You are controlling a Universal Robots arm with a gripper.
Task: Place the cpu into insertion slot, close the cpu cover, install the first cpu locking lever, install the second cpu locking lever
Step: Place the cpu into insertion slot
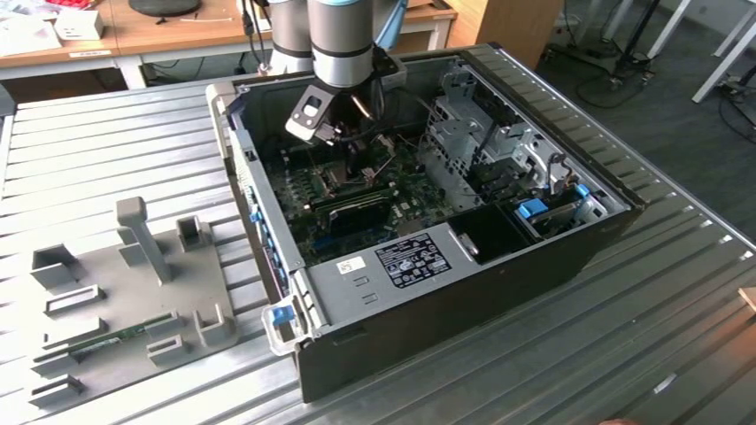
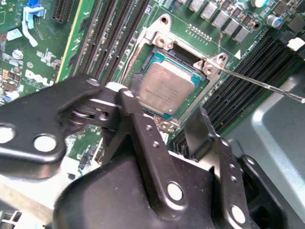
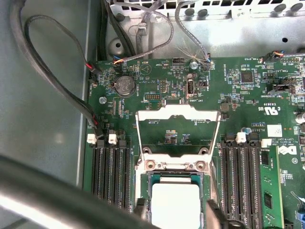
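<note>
The cpu (image 2: pixel 167 88), a flat square with a dull grey metal top, lies seated in the insertion slot (image 2: pixel 167 56). The gripper (image 2: pixel 164 105) hangs over the slot, its black jaws apart, one beyond each side edge of the chip (contact not discernible). The cpu cover (image 3: pixel 177 110), a thin silver window frame, stands open at the slot's hinge edge. Long black memory slots (image 3: pixel 110 176) closely flank the slot.

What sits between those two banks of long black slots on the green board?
In the first wrist view: the insertion slot with the cpu seated in it. The cpu cover stands swung open at the slot's edge.
</note>
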